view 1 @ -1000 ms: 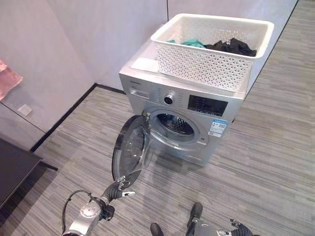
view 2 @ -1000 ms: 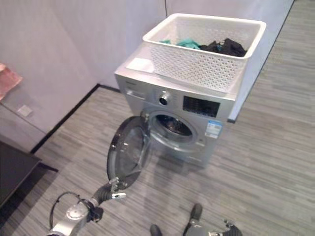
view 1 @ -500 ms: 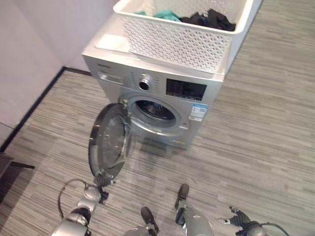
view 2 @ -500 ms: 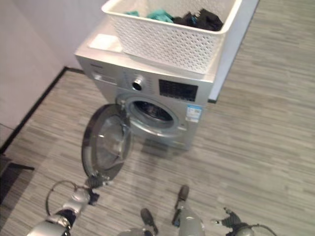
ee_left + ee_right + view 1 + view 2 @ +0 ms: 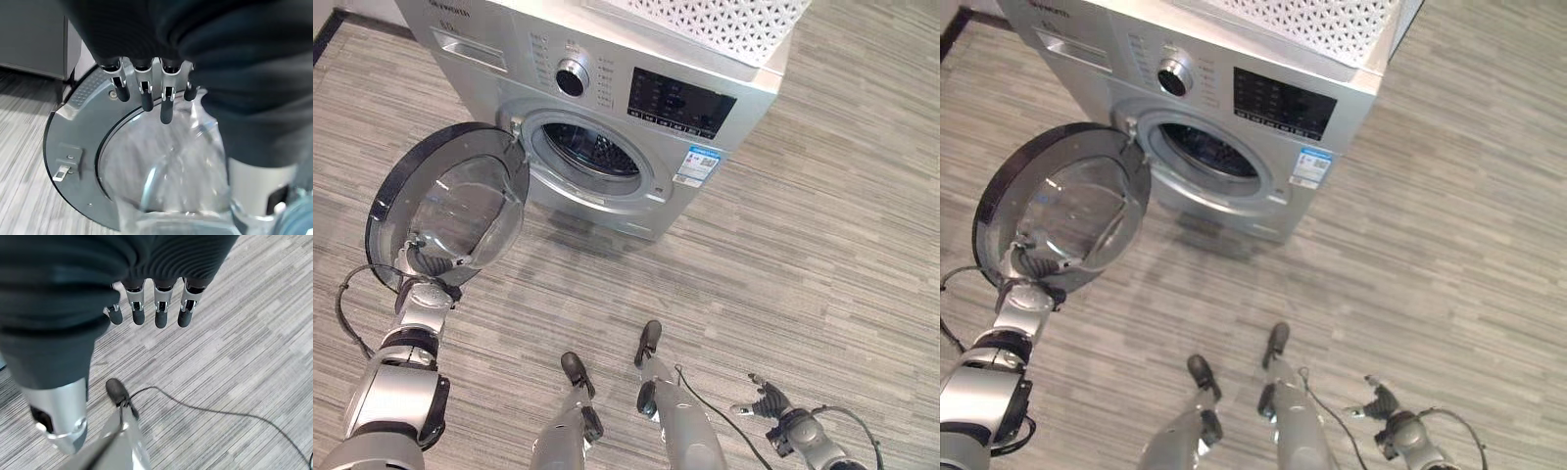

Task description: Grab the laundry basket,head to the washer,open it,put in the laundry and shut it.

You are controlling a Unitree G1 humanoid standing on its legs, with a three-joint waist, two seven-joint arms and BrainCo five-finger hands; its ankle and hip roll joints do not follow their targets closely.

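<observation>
Fingers relaxed on left hand (image 5: 423, 294) at washer door (image 5: 450, 206), right hand (image 5: 766, 401) released, basket (image 5: 724, 24) atop washer (image 5: 607, 88)

Open door (image 5: 450, 211) beside unobstructed drum opening (image 5: 594, 155)

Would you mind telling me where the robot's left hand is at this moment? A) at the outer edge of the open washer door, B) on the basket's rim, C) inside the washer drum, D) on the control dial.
A: the left hand is at the lower outer edge of the open door, which stands swung wide from the washer, fingers relaxed in the wrist view.
</observation>
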